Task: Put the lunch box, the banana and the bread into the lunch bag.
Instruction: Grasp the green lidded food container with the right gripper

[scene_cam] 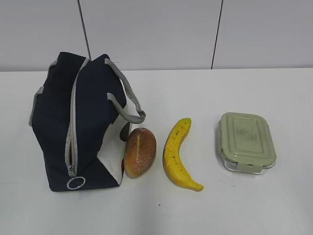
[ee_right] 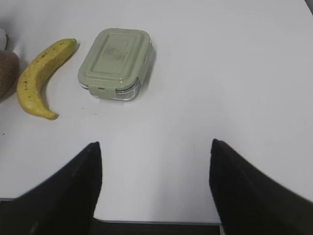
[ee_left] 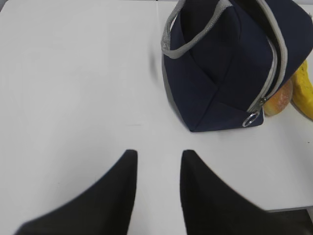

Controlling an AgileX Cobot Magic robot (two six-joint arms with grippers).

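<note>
The navy lunch bag stands on the left of the white table, its grey zipper strip closed down to a metal ring pull. Against its right side lies the bread, then the banana, then the lunch box with its sage-green lid on. No arm shows in the exterior view. My left gripper hovers open over bare table, near the front edge and left of the lunch bag. My right gripper stands wide open at the front edge, nearer than the lunch box and banana.
The table's front edge runs just under the right gripper. A grey panelled wall closes the back. Grey strap handles arch over the bag's top. Bare white table lies left of the bag.
</note>
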